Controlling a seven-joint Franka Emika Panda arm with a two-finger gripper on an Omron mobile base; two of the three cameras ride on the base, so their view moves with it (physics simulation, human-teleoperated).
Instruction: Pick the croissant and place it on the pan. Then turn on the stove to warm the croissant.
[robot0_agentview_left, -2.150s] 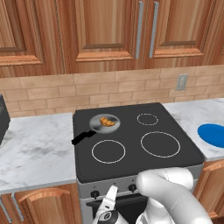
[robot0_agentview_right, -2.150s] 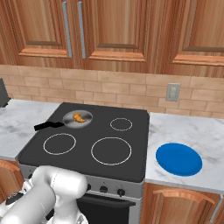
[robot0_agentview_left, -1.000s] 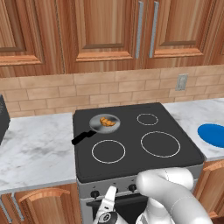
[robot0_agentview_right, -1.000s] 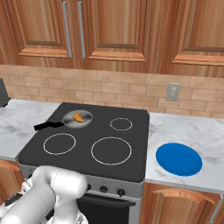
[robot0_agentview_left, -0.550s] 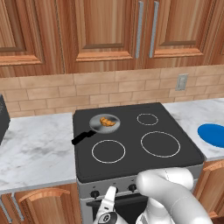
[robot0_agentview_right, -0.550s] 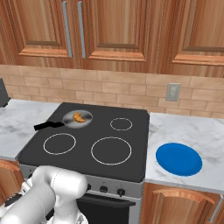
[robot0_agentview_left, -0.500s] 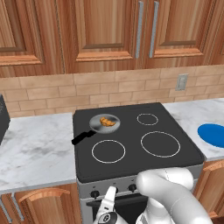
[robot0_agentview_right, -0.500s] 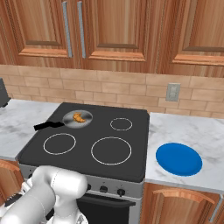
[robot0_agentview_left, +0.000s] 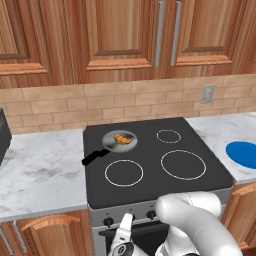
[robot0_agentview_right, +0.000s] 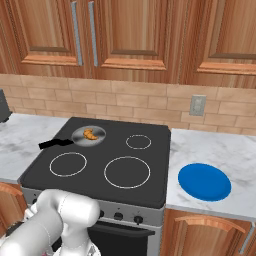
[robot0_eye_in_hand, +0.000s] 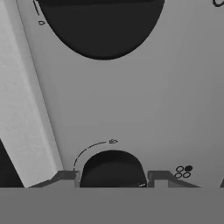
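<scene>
I have the jaws closed around a black knob on the steel front of the stove, one finger on each side of it. I judge the arm is held this low and this close because the croissant part looks done and only turning on the burner is left. Beside the knob, just off one finger, there is a little burner diagram with one dot filled in, and a curved arrow runs over the knob's top, which I take as the turning direction. A second, larger dark knob sits well beyond the jaws along the same panel.

The croissant is well away from the jaws, up and behind them on the cooktop, lying inside the pan on the rear burner nearest the wall. It is a small golden-orange crescent with browner ridges, much smaller than the pan's grey bowl. The pan's short black handle points out past the stove's left edge. A flat blue plate rests on the counter far off to the other side.
</scene>
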